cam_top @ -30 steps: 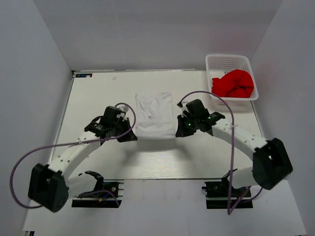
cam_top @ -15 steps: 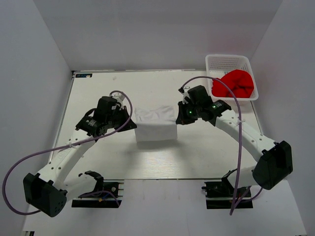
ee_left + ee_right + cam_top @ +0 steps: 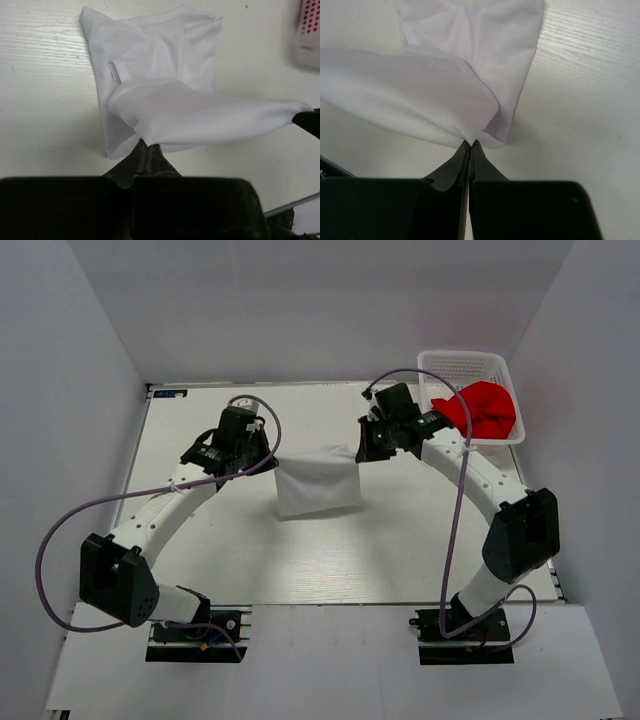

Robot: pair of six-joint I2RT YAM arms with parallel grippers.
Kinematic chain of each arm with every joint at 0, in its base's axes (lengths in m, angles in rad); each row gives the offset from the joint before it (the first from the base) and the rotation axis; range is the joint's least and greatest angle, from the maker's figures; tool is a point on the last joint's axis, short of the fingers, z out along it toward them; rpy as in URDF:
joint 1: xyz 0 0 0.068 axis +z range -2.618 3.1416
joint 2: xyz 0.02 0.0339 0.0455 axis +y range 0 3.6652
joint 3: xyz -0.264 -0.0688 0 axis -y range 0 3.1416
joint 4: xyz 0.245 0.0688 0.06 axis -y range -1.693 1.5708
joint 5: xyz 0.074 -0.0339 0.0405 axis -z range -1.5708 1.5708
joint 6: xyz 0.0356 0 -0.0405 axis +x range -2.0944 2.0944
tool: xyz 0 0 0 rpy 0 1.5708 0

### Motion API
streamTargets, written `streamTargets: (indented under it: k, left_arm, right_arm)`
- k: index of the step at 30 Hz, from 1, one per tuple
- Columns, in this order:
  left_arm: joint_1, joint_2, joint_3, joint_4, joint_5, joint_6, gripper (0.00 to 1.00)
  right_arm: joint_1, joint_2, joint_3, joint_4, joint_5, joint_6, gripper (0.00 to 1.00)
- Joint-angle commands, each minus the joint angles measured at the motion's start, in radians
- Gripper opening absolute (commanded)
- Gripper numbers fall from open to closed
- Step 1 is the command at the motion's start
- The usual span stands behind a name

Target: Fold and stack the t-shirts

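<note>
Two white robot arms hold a plain white cloth t-shirt [image 3: 318, 485] stretched between them at the centre of the overhead frame, over a pale wood-grain tabletop [image 3: 200, 530]. The left gripper [image 3: 146, 146], at the bottom centre of its wrist view, is pinched tight on one lifted edge of the shirt. The right gripper [image 3: 470, 145] is clamped the same way on the opposite edge, its jaws pressed together with cloth between them. The raised fold arches over the shirt's lower layer, which lies on the table. At the upper right of the overhead frame, a bright red crumpled t-shirt [image 3: 482, 408] sits heaped in a white plastic lattice basket [image 3: 465, 360], just beside the right arm's wrist.
</note>
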Motion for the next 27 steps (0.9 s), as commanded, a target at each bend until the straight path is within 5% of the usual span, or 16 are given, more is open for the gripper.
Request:
streamTargets:
  k: [1, 15, 19, 20, 21, 24, 25, 27]
  left_arm:
    - [0.010, 0.058, 0.069, 0.038, -0.092, -0.007, 0.00]
    - [0.082, 0.412, 0.280, 0.084, -0.221, -0.036, 0.00]
    - [0.123, 0.507, 0.343, 0.185, -0.186, -0.007, 0.00]
    - [0.123, 0.532, 0.358, 0.204, -0.171, 0.002, 0.00]
    - [0.123, 0.585, 0.378, 0.221, -0.160, 0.011, 0.03]
    - [0.146, 0.662, 0.475, 0.230, -0.160, 0.023, 0.75]
    - [0.160, 0.699, 0.530, 0.216, -0.139, 0.033, 0.99]
    - [0.171, 0.699, 0.567, 0.175, -0.117, 0.033, 1.00]
  right_arm:
    - [-0.027, 0.067, 0.112, -0.036, -0.014, -0.032, 0.00]
    - [-0.121, 0.489, 0.488, -0.079, -0.091, -0.055, 0.00]
    - [-0.139, 0.570, 0.521, 0.044, -0.085, -0.030, 0.00]
    - [-0.139, 0.581, 0.533, 0.102, -0.083, -0.020, 0.01]
    - [-0.145, 0.621, 0.545, 0.127, -0.091, -0.006, 0.16]
    - [-0.158, 0.659, 0.571, 0.245, -0.097, -0.027, 0.89]
    - [-0.161, 0.663, 0.582, 0.248, -0.088, -0.044, 0.89]
    - [-0.158, 0.643, 0.602, 0.210, -0.077, -0.091, 0.89]
